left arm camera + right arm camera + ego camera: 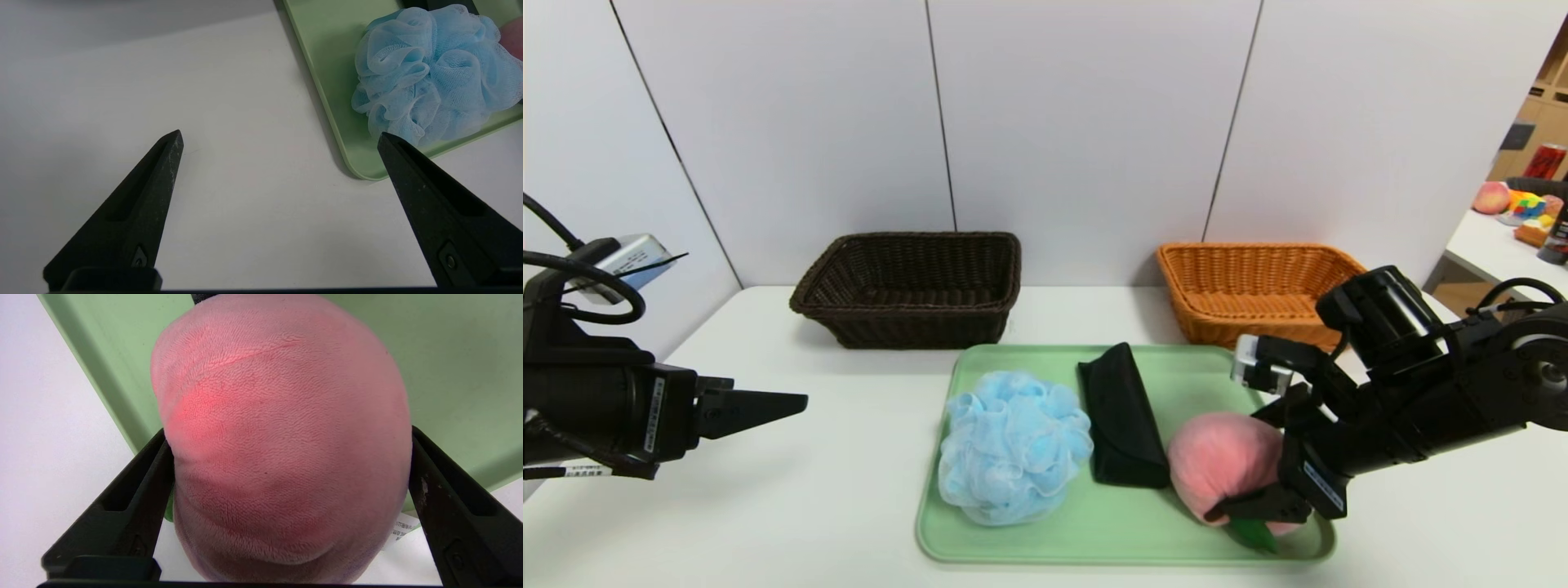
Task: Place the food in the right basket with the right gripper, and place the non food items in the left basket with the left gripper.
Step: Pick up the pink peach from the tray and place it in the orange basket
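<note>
The food, a pink plush peach (1221, 461) (282, 416), lies at the right end of a green tray (1094, 539). My right gripper (1241, 469) (288, 430) reaches in from the right, one finger touching each side of the peach. A light blue bath pouf (1013, 445) (433, 73) and a black folded case (1123, 416) lie on the same tray, to the left of the peach. Behind the tray stand the dark brown left basket (907, 327) and the orange-tan right basket (1258, 265). My left gripper (805, 400) (280, 136) hangs open over the table, left of the tray.
The white table (809, 506) ends at a white panelled wall just behind the baskets. A side table (1486, 237) at the far right carries small toys and a red can. The tray's near left corner (363, 171) lies close to my left fingers.
</note>
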You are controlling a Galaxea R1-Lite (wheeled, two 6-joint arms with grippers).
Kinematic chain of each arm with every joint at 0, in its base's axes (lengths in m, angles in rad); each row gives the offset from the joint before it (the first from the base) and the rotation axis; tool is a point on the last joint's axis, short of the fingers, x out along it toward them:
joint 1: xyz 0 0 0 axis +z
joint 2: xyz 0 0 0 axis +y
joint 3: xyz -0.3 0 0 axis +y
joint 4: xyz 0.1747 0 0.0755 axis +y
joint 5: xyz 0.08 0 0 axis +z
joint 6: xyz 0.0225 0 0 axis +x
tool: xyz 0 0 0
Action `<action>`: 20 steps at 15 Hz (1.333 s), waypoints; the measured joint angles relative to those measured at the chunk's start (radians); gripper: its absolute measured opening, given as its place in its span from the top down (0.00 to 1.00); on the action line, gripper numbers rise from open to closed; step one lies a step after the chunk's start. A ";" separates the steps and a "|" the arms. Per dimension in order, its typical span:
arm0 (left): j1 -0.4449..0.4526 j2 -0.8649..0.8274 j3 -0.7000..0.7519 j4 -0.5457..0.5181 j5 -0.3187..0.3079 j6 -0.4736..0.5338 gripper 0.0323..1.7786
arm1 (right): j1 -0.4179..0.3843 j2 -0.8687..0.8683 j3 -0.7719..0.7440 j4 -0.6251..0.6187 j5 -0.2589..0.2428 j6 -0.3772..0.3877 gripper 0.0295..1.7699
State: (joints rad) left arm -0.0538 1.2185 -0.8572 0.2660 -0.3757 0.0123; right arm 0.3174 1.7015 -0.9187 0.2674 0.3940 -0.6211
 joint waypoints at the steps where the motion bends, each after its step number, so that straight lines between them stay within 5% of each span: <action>1: 0.000 0.000 0.000 0.000 0.000 -0.001 0.05 | 0.000 0.000 0.000 -0.003 0.000 0.000 0.22; 7: 0.000 -0.004 -0.001 -0.001 0.000 -0.004 0.05 | -0.004 -0.015 0.003 -0.007 0.017 0.007 0.54; 14: 0.000 -0.028 0.000 0.001 -0.001 -0.006 0.05 | -0.015 -0.065 -0.004 0.000 0.111 0.055 0.56; 20: 0.000 -0.056 0.013 0.001 -0.001 -0.008 0.05 | -0.029 -0.155 -0.104 -0.012 0.115 0.282 0.56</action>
State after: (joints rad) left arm -0.0534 1.1623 -0.8438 0.2668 -0.3766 0.0043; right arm 0.2881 1.5466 -1.0232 0.2557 0.5089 -0.3389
